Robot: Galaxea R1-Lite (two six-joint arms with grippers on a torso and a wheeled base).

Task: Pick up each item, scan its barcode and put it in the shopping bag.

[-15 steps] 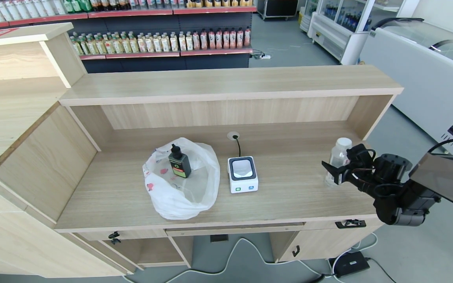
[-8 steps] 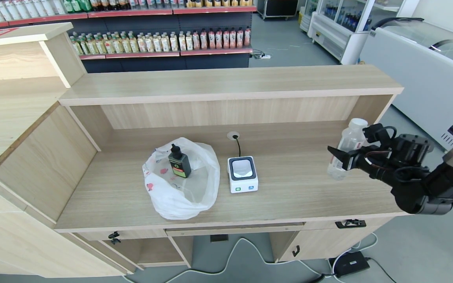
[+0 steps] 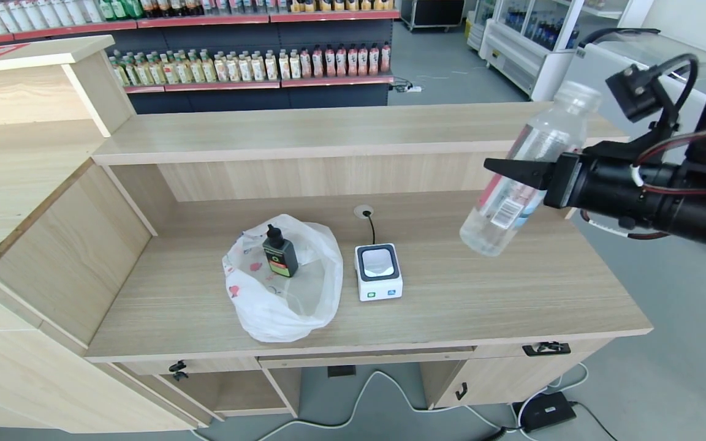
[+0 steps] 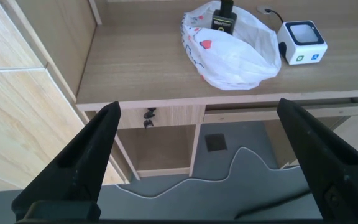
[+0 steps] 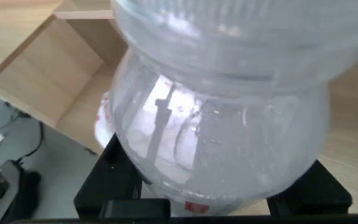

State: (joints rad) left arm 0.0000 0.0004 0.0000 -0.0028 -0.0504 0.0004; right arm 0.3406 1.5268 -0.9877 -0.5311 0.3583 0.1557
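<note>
Aloft, tilted bottle (image 3: pixel 503 215) right of scanner (image 3: pixel 378 271), apart.

Wooden counter (image 3: pixel 451 294) with white shopping bag (image 3: pixel 279 300) beside barcode scanner (image 3: pixel 377 271).

The water bottle (image 3: pixel 503 211) is clear, the scanner (image 3: pixel 378 271) white, the bag (image 3: pixel 285 303) white (red prints).

clear bottle (image 3: pixel 521 177): 1 | dark bottle (image 3: pixel 279 254): 1 | shopping bag (image 3: pixel 276 313): 1 | scanner (image 3: pixel 378 271): 1
</note>
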